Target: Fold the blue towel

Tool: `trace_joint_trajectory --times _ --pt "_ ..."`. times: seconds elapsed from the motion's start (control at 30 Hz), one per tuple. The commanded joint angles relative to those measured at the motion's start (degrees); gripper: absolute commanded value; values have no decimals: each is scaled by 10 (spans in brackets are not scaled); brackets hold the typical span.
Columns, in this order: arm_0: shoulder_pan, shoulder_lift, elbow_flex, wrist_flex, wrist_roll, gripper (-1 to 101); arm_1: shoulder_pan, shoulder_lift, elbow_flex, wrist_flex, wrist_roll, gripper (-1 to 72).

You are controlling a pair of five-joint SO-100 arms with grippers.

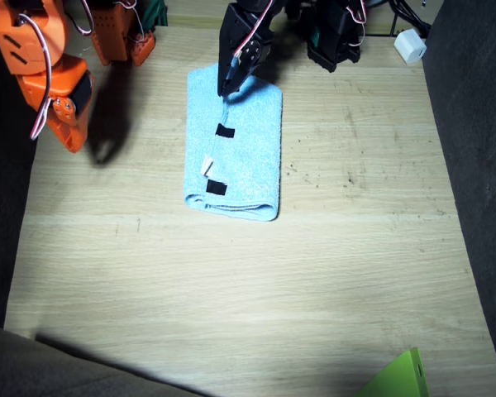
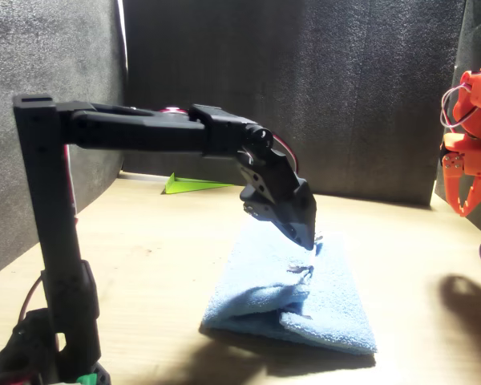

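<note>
Left arm's jaws [image 1: 226, 89] (black arm) sit right at the far end of the blue towel [image 1: 248, 157], tips down on the cloth. In the front view the jaws [image 2: 307, 238] look closed or nearly so, tip just above or touching the fabric; can't tell whether any cloth is pinched. Right arm's jaws [image 1: 73, 136] (orange arm) hang over bare bench [image 1: 231, 289] well clear of the towel, holding nothing; how far they're spread can't be read from the fixed view. In the front view the orange jaws [image 2: 467, 196] appear slightly parted, empty.

Towel is folded into a narrow strip, lying flat mid-bench, a bit toward the far side. Long axis runs near-to-far in the fixed view, nearly straight, slight lean. Rounded fold edge at the near end; front view shows layers stacked at the end facing that camera. Two black tape marks [image 1: 225, 131] sit on top along the strip, a small white tag [image 1: 207, 167] between them at the edge nearer the right arm.

Open room: wide bare bench on the near side and on both long sides of the towel. Dark walls bound the sides. A small white block [image 1: 411, 45] sits at the far corner, a green sheet [image 1: 401, 376] at the near corner, both well apart from the towel.

No containers in view.
</note>
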Motion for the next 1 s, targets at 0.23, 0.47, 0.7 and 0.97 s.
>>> trace_joint_trajectory --times 0.23,0.47,0.7,0.97 --pt "-39 70 120 47 -45 -3 8 -86 -105 51 43 0" --pt "-121 131 120 111 -46 -3 16 -91 -109 49 51 0" --pt "-130 119 131 67 -86 -3 4 -69 -109 59 46 0" --pt "-132 40 112 -3 -110 -3 -2 -47 -112 69 31 0"
